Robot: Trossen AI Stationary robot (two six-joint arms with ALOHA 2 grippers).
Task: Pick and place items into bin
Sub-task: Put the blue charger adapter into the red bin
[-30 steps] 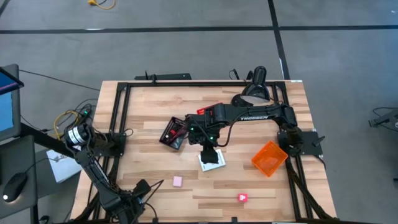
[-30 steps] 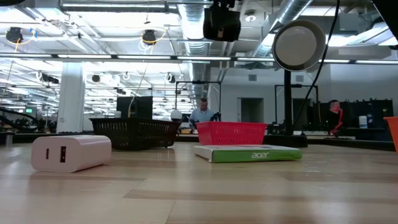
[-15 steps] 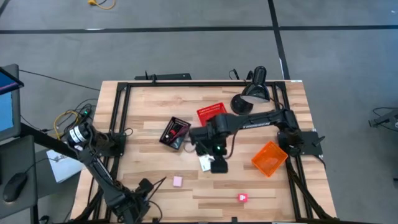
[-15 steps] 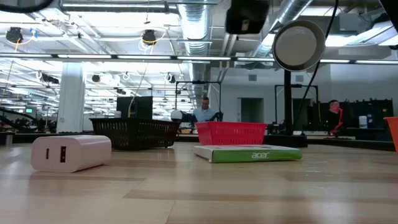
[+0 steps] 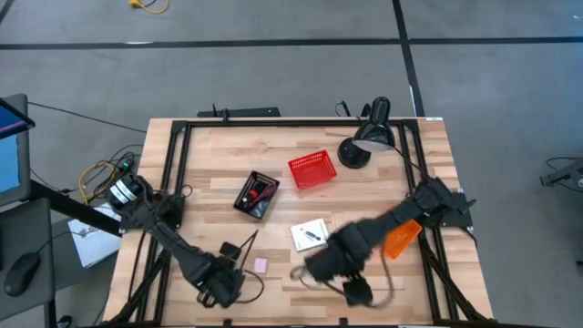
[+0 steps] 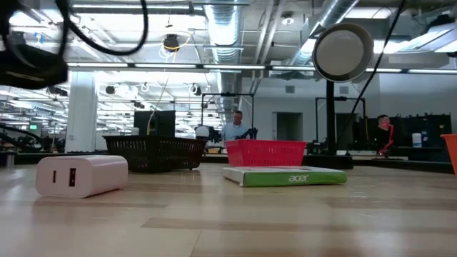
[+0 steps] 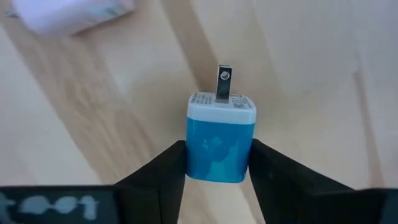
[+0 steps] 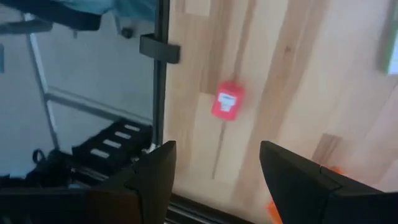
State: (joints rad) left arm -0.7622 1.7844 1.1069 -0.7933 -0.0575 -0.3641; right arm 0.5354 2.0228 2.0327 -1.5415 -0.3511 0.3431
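My left gripper (image 5: 225, 284) is near the table's near-left corner, shut on a blue cube with a white end and metal prongs (image 7: 221, 146). The pink block (image 5: 260, 265) lies flat just right of it and shows as a pale block (image 6: 81, 175) in the low view. My right gripper (image 8: 214, 186) is open above the near edge, and the red-pink piece (image 8: 227, 102) lies on the wood ahead of its fingers. In the high view the right arm (image 5: 351, 264) hides that piece. The white card with its black piece (image 5: 310, 234) lies flat mid-table. My left gripper pinches the blue cube by two opposite blue sides (image 7: 199, 149), one finger (image 7: 165, 171) on each. The fingers come from above, pointing down. The cube is lifted clear, its white end and prongs (image 7: 224, 84) pointing away from the gripper to the side.
The orange bin (image 5: 401, 239) stands by the right arm's base, partly under that arm. A red basket (image 5: 310, 169), a black basket with red in it (image 5: 256, 194) and the black desk lamp (image 5: 372, 137) stand farther back. The table frame's rail (image 8: 161, 74) runs along the near edge.
My right arm has swung fast from over the white card at mid-table toward the near edge, ending over the red-pink piece; the card is now uncovered. My left arm has shifted a little toward the pink block and now shows at the low view's upper left.
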